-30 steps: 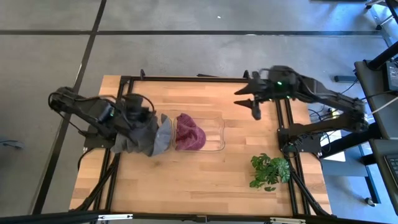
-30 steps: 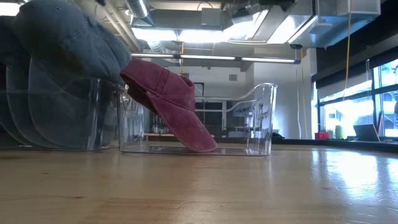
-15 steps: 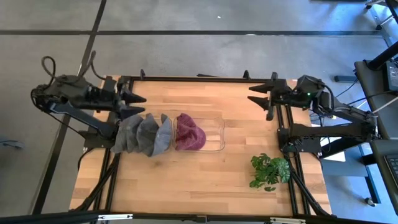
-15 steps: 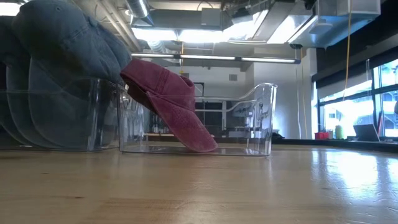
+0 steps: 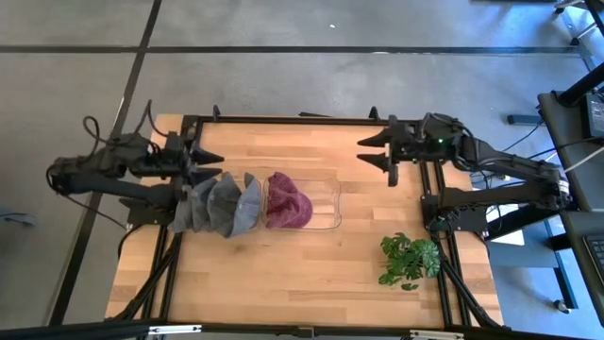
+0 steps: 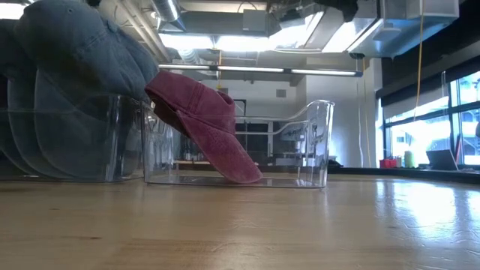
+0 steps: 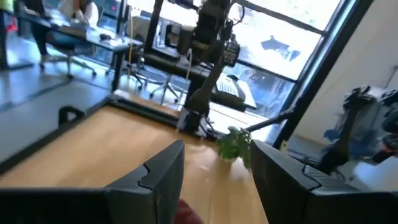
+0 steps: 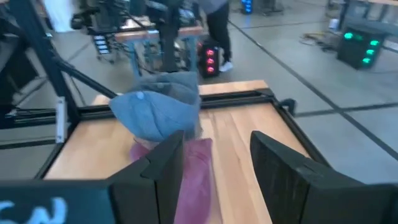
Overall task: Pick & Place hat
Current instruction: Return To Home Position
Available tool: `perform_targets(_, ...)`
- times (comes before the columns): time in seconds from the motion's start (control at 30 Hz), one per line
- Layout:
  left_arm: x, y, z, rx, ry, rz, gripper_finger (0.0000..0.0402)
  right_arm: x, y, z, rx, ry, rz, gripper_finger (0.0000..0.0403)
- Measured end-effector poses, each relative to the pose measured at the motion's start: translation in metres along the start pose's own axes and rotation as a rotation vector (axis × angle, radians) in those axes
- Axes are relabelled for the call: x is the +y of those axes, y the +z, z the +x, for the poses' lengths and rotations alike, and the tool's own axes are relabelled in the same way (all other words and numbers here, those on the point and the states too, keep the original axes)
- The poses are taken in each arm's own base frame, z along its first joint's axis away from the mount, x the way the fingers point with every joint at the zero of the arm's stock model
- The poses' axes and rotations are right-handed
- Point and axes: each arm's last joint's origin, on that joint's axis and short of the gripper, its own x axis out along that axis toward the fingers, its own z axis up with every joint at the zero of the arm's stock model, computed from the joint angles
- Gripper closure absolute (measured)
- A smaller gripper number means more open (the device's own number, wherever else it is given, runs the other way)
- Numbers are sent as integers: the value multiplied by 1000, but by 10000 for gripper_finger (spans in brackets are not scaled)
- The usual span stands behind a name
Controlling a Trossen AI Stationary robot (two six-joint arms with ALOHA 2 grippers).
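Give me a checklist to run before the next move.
1. Left gripper open and empty: ok.
2. Right gripper open and empty: ok.
3. Dark blue caps stacked in left bin: ok.
4. Maroon cap inside right bin: ok.
5. No cap loose on table: ok.
6. Plant apart from both arms: ok.

Three blue caps (image 5: 222,200), one maroon cap (image 5: 288,200), two clear bins (image 6: 315,142) — one plant (image 5: 410,257)
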Motion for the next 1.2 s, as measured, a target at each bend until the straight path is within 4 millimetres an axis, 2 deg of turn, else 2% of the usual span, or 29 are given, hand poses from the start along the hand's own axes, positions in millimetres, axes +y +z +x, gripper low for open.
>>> perform_targets(0.07,7,-16,-2,-3,-7,-21,224,-1,-6,6,-22,16,2,219)
perform_targets(0.2,19,-42,-8,-34,-16,-31,224,-4,-34,12,-103,21,45,219)
perform_targets(0.33,27,-67,-6,-78,-103,-33,224,-3,-46,-4,-169,51,51,219)
perform_targets(0.53,41,-97,-2,-86,-82,-31,224,-2,-57,-26,-212,53,14,219)
perform_targets(0.63,46,-104,-1,-145,-89,-26,224,-1,-70,-28,-223,64,27,219)
perform_targets(0.87,58,-129,5,-154,-53,-9,224,-3,-96,-31,-270,52,70,219)
perform_targets(0.97,64,-139,9,-183,-42,-6,224,-4,-100,-36,-288,25,79,219)
perform_targets(1.2,74,-158,16,-238,-34,-12,224,-3,-96,-51,-363,9,62,219)
